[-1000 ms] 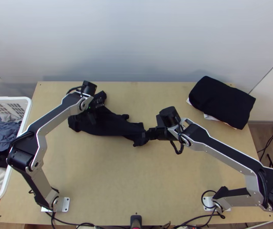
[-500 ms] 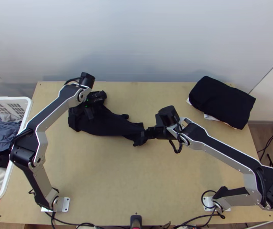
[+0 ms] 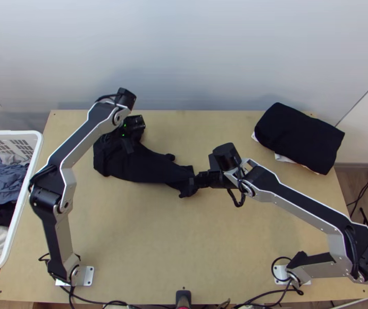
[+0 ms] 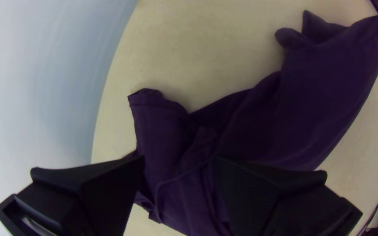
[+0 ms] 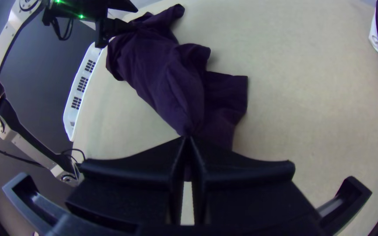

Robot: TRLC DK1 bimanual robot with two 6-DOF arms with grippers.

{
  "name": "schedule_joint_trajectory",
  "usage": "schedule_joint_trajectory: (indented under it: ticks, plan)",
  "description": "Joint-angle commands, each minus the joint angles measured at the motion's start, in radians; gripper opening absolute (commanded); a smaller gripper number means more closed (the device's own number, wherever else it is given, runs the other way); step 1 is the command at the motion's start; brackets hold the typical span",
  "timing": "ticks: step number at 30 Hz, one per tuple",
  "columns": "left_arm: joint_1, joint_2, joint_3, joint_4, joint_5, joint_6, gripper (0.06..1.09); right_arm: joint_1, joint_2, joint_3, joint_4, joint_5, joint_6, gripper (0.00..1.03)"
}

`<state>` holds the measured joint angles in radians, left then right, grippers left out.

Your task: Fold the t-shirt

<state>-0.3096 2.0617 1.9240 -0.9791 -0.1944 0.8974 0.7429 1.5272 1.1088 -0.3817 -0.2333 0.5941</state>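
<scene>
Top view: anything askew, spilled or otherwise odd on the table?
No spill or damage that I can see. The black t-shirt lies bunched rather than spread flat, one end pinched in the right gripper. The folded stack sits slanted to the far edge of the table, pale cloth poking out underneath.

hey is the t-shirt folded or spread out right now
Neither: the t-shirt lies bunched in a long, uneven strip, with creases and loose corners sticking out, one end pinched by the right end effector.

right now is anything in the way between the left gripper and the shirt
Nothing visible is in the way; the left gripper is open at the shirt, with cloth showing between its fingers.
</scene>
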Motion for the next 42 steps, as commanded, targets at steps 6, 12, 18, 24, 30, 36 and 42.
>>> schedule_joint_trajectory:
  ticks: [6,12,18,24,30,36,42]
  plan:
    - [0.014,0.123,0.239,-0.184,0.032,-0.025,0.83,0.003,0.01,-0.001,0.006,0.0,0.012,0.03]
    - [0.024,0.143,0.259,-0.217,0.036,-0.025,0.82,0.003,0.016,0.002,0.012,0.0,0.013,0.03]
    - [0.032,0.169,0.256,-0.244,0.038,-0.043,0.81,0.003,0.024,0.011,0.014,0.0,0.013,0.03]
    - [0.033,0.193,0.25,-0.29,0.078,-0.069,0.26,0.003,0.025,0.019,0.014,0.0,0.013,0.03]
    - [0.06,0.209,0.322,-0.156,0.105,-0.15,0.1,-0.011,0.027,0.02,0.017,0.0,0.018,0.03]
    - [0.119,0.172,0.374,0.151,0.105,-0.382,0.1,-0.046,0.044,0.025,0.075,0.002,0.041,0.03]
    - [0.213,0.124,0.368,0.174,0.035,-0.623,0.09,-0.158,0.056,0.08,0.095,0.043,0.125,0.03]
